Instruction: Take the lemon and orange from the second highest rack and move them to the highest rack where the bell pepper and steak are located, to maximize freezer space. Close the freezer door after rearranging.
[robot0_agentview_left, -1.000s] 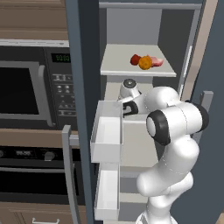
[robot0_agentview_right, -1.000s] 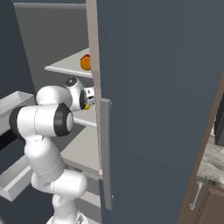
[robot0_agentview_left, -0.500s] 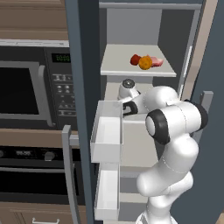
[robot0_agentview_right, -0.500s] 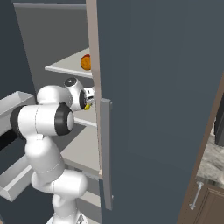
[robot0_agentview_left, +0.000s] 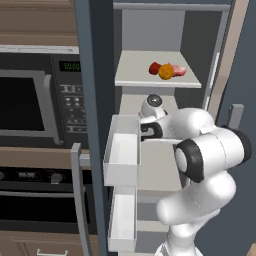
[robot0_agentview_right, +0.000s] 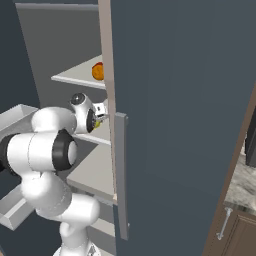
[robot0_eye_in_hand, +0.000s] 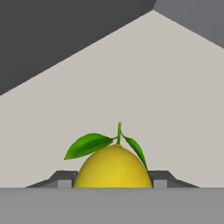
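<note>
Clamped snug on the lemon (robot0_eye_in_hand: 114, 168) inside the freezer (robot0_agentview_left: 150, 30), gripper (robot0_eye_in_hand: 113, 181). Could slip rising toward the orange (robot0_agentview_left: 166, 72) if lifted abruptly.

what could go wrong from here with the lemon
The hand is shut on the lemon right at its fingertips, so the round fruit might slip out on the lift. The top rack already holds the orange, bell pepper and steak; placing could knock them.

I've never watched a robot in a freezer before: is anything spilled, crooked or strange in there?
Nothing stands out. The orange, bell pepper and steak sit tidily on the top rack, and the end effector is shut on the lemon.
</note>
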